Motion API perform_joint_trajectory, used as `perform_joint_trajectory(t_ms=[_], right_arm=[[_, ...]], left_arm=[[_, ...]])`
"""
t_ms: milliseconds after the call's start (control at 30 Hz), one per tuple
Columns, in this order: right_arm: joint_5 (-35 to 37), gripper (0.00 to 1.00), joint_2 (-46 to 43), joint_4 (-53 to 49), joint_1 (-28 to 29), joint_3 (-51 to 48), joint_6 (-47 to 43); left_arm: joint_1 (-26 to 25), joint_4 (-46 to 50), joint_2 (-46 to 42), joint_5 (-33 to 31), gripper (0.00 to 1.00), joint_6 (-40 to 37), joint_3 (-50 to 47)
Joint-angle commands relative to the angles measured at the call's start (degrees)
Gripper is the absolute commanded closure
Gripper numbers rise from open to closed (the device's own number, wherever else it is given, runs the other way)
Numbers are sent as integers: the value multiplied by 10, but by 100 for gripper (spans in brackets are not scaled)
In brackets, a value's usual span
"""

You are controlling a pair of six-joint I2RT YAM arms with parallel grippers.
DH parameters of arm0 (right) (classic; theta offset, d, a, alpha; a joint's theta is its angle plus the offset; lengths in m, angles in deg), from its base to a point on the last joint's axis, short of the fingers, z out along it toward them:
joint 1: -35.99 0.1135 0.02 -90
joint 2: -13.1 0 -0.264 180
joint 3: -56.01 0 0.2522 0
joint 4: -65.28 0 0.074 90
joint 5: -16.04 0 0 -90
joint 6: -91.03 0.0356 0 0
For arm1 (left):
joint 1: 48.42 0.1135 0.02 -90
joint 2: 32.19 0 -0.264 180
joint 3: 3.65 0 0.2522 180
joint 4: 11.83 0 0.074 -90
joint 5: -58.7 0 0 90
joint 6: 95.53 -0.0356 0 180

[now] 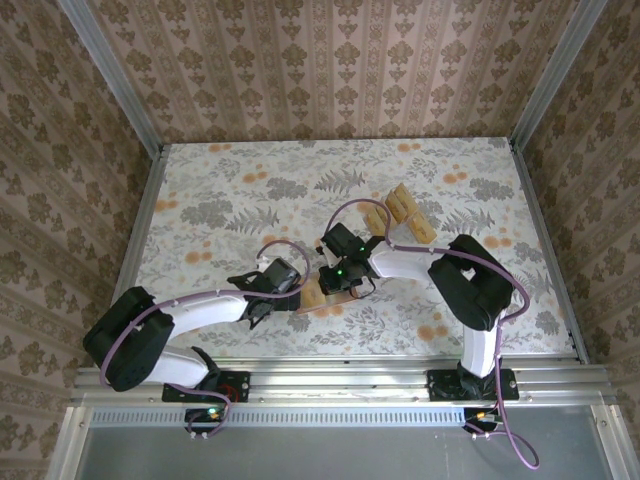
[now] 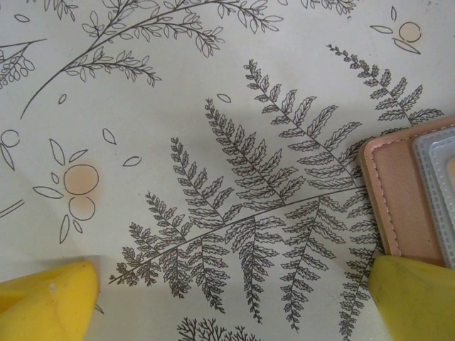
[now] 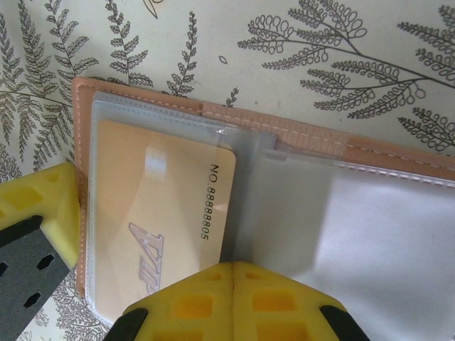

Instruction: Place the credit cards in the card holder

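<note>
Top view: both arms reach in to the middle of the fern-print surface point(image 1: 230, 190). The left tool point(image 1: 288, 284) sits just left of centre and the right tool point(image 1: 338, 272) just right of it, close together.

The card holder point(image 1: 318, 298) lies flat between and just below them, open. Loose credit cards point(image 1: 405, 212) are in a small cluster up and right of centre, well apart from the holder and past the right tool.

Left wrist view:
- The left tool point(image 2: 227, 302) has its yellow fingertips point(image 2: 46, 302) far apart, one in each bottom corner, with only bare printed surface between them.
- The card holder point(image 2: 398, 202) pokes in at the right edge: reddish-brown cover with a pale stitched rim and a grey sleeve edge. Its lower corner runs under or against the right-hand fingertip - cannot tell if they touch.

Right wrist view:
- The card holder point(image 3: 213, 117) is spread open across the frame, with clear plastic sleeves on top.
- One golden card point(image 3: 153, 213) sits in the left sleeve, printed "NO.88888805" and "VIP".
- The right tool point(image 3: 149, 220) is nearly shut - its yellow fingers together at bottom centre over the card's lower end. I cannot tell whether it is pressing down.
</note>
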Motion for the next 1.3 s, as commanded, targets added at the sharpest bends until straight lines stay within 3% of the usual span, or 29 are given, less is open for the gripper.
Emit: perform_joint_trajectory(t_ms=[0,400,633,1000,1267], right_arm=[[-12,100,20,0,12,15,8],[-18,100,19,-2,14,28,12],[-5,100,-32,-24,-10,20,5],[28,59,-123,-44,-38,-47,3],[40,54,-181,-10,-63,-145,36]], left_arm=[[-6,-3,21,13,0,7,-8],[-7,-2,21,12,0,7,-5],[7,30,-27,8,0,1,0],[66,50,-137,50,0,-27,12],[76,-44,-133,137,0,-40,15]])
